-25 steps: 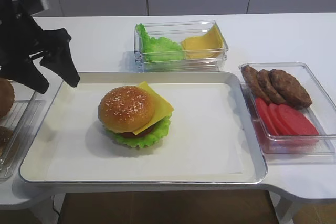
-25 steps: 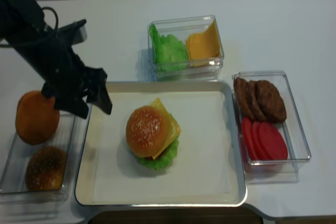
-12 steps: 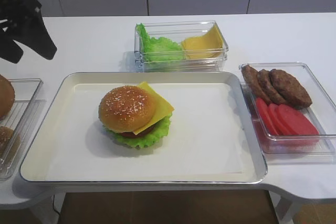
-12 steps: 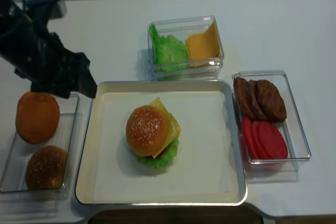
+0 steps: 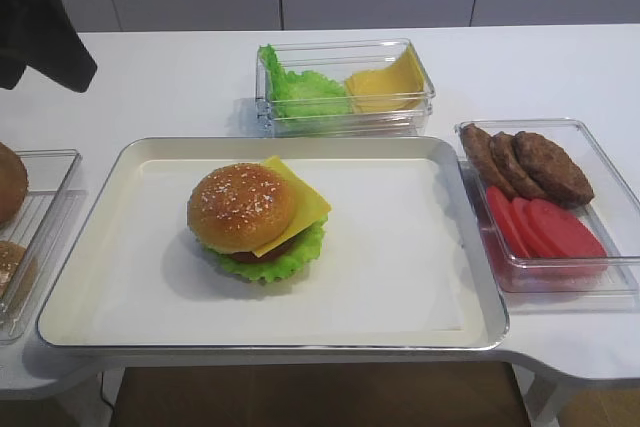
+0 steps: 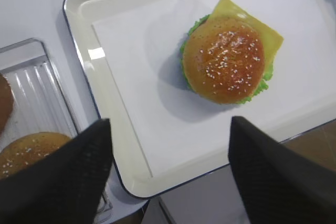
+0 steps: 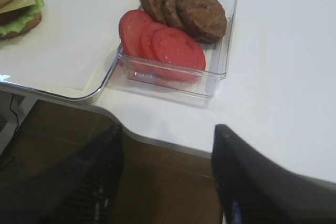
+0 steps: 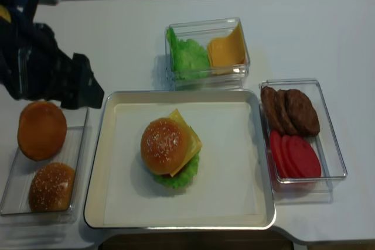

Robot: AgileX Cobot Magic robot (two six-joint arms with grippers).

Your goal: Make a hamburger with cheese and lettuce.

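Two arms are mine, and neither carries anything. Biggest before me is the tray (image 5: 470, 277), and the hamburger (image 5: 256, 219) sits on its paper, left of the tray's middle, well below and ahead of my left gripper (image 6: 168, 174). Its bun top (image 6: 223, 59) is on, the cheese (image 5: 305, 197) pokes a yellow corner out toward the far right, and the lettuce (image 5: 285, 259) ruffles out beneath on the near side. From my left wrist view the burger lies straight out past my fingertips, a little toward the right finger (image 6: 273, 177); the fingers are spread wide with nothing between them. My left arm hangs over the table's left edge, above the bun box (image 8: 17, 194), and is the higher arm. My right gripper (image 7: 165, 174) waits off the table's near right corner, fingers apart and empty, the box of patties and tomato slices (image 7: 223, 40) ahead of it and the burger far off to its upper left. Being round, the stack has no long axis to line up with. I judge the sandwich finished, so no reach toward it seems called for.
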